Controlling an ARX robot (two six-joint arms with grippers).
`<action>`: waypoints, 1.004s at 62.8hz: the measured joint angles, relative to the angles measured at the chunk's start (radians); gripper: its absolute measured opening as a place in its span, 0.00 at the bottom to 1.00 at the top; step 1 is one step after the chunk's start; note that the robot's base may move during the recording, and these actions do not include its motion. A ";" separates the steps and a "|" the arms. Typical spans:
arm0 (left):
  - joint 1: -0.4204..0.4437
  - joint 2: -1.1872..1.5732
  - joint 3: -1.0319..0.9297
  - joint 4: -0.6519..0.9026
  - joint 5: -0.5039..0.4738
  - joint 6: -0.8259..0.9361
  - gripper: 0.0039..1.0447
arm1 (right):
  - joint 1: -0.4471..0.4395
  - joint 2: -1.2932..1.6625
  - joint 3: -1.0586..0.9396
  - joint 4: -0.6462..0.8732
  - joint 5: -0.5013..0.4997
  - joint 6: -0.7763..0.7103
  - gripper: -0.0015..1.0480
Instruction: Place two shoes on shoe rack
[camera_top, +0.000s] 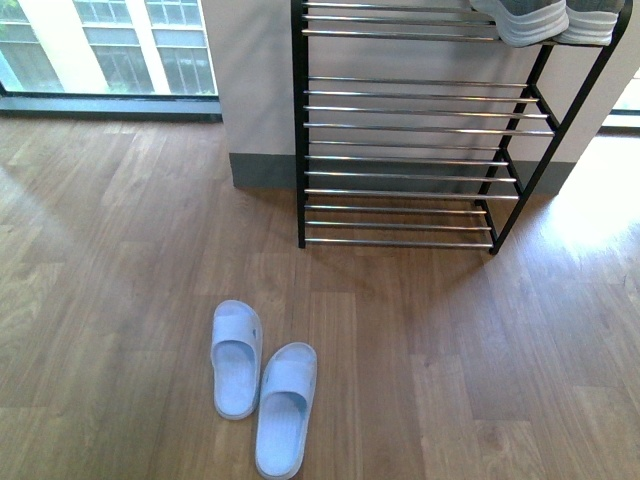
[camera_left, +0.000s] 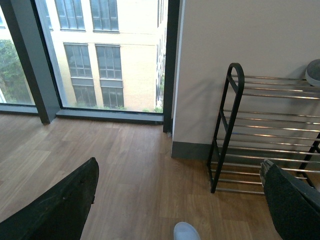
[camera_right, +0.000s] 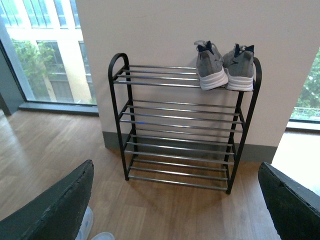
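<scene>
The left tool (camera_left: 180, 167) and the right tool (camera_right: 176, 169) are shown wide open and empty, well apart from the two shoes (camera_right: 212, 70), which are set side by side, heels outward, at the right end of the shoe rack (camera_right: 165, 83) top shelf, nearer the right arm.
</scene>
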 joint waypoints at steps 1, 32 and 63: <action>0.000 0.000 0.000 0.000 0.000 0.000 0.91 | 0.000 0.000 0.000 0.000 0.001 0.000 0.91; 0.000 0.000 0.000 0.000 0.002 0.000 0.91 | 0.000 0.000 0.000 0.000 0.003 0.000 0.91; 0.000 0.000 0.000 0.000 0.002 0.000 0.91 | 0.000 0.001 0.000 0.000 0.003 0.000 0.91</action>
